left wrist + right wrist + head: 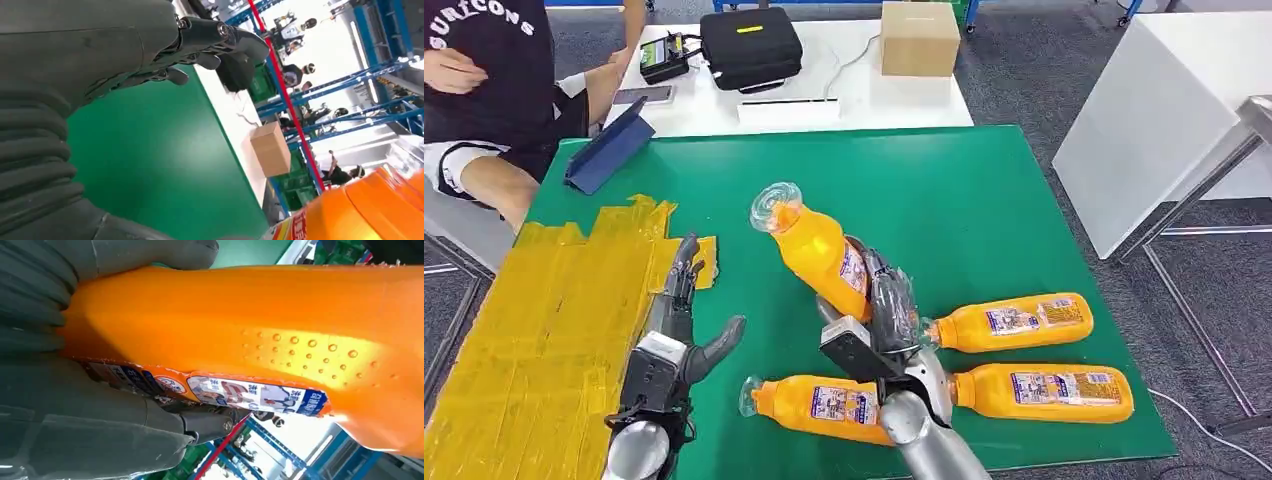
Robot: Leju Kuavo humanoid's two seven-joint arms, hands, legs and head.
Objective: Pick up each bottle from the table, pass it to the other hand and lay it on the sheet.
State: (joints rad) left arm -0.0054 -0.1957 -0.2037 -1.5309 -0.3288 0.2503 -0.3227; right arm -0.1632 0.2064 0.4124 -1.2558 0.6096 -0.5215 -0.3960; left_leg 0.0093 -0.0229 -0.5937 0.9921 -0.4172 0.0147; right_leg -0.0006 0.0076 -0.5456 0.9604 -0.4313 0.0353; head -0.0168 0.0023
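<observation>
Gripping one orange bottle (815, 250) around its lower body, the right hand (886, 318) holds it tilted above the middle of the green surface (984, 190), clear cap end angled up and toward the far-left corner. The right wrist view shows the thumb and fingers wrapped around the bottle's waist just at the label. The left hand (686, 320) hovers at the inner edge of the yellow sheet (554, 320), holding nothing, fingers extended and thumb spread wide toward the bottle.

By my reading, the task is in its early part. No bottle lies on the sheet yet, so nothing is delivered. The first bottle is picked up and the pass to the left hand looks like the step in hand, the two hands being near but not touching. Three more bottles remain near the surface's near edge: one (824, 403) lying just beside the right forearm, and two side by side toward the near-right corner, the farther (1014, 322) and the nearer (1044, 391).

All four look alike: opaque orange plastic, a narrow blue-and-white label band, a clear cap, a dimpled grip patch on the shoulder. They seem smooth and rounded, likely to roll once laid down.
</observation>
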